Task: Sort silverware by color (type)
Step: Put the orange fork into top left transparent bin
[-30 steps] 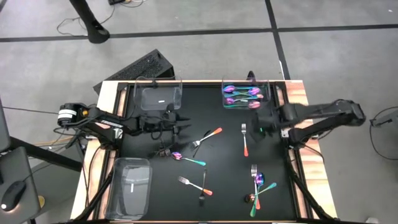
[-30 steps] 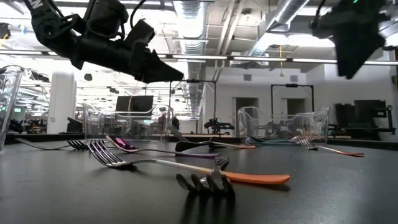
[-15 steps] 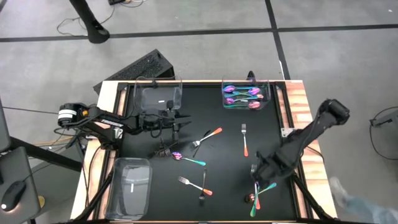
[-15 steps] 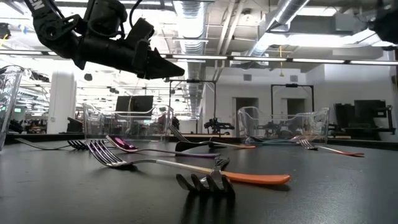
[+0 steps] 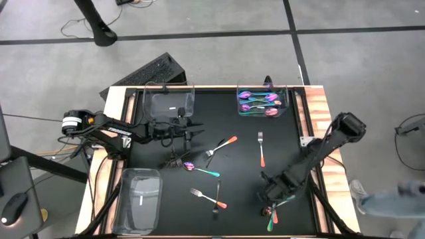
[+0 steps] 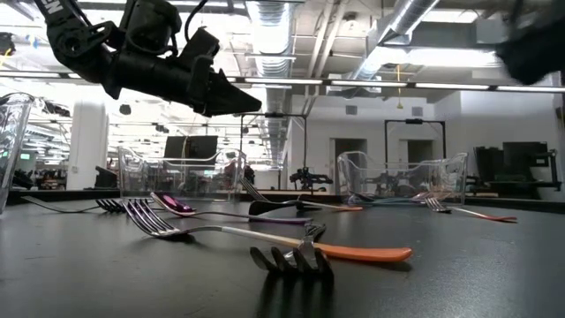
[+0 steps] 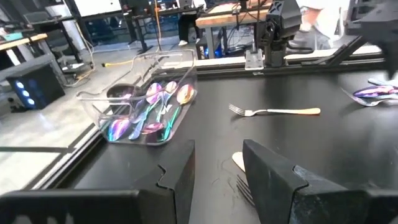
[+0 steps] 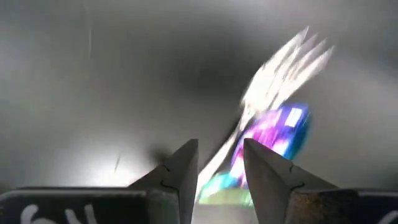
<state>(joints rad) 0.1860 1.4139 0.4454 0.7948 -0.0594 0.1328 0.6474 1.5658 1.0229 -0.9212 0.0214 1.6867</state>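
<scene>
Loose silverware lies flat on the black table (image 5: pixel 239 166): orange-handled forks (image 5: pixel 222 145) (image 5: pixel 261 149) (image 5: pixel 207 197), an iridescent spoon (image 5: pixel 198 169), and a small pile (image 5: pixel 284 199) near the right front. My right gripper (image 5: pixel 267 190) hangs open, pointing down, over that pile. Its wrist view shows a blurred iridescent spoon (image 8: pixel 280 127) and a fork (image 8: pixel 292 56) beyond the open fingers (image 8: pixel 221 168). My left gripper (image 5: pixel 196 130) hovers open above the table's left centre (image 7: pixel 217 174), nothing between its fingers.
A clear tray (image 5: pixel 262 103) at the far right holds iridescent spoons (image 7: pixel 149 112). One clear tray (image 5: pixel 171 103) stands at the far left and another (image 5: pixel 139 199) at the near left. A computer tower lies beyond the far edge.
My right gripper has swung from beside the far right tray toward the table's near edge and come down over the pile at the right front. The silverware has stayed where it was.
</scene>
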